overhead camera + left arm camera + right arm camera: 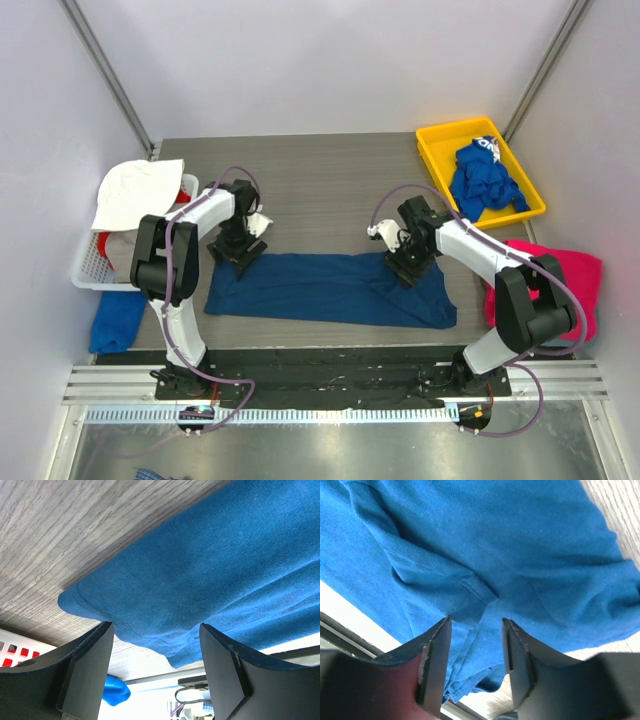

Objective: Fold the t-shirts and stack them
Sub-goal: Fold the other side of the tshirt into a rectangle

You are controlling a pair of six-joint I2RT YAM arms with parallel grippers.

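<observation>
A dark blue t-shirt (330, 290) lies flat on the table as a long strip, with no print showing. My left gripper (237, 252) is open at its far left corner. In the left wrist view the hem corner (150, 635) lies between my open fingers (85, 665). My right gripper (407, 266) is open over the far edge near the right end. In the right wrist view, folded fabric (495, 540) lies under the open fingers (432, 660). A royal-blue tee with white lettering (485, 180) is bunched in a yellow tray. A magenta tee (560, 275) lies at the right.
The yellow tray (432, 150) stands at the back right. A white basket (85, 270) with a white cloth (135, 190) over it stands at the left edge. A blue cloth (115, 320) hangs off the table's near left. Grey walls close in on both sides.
</observation>
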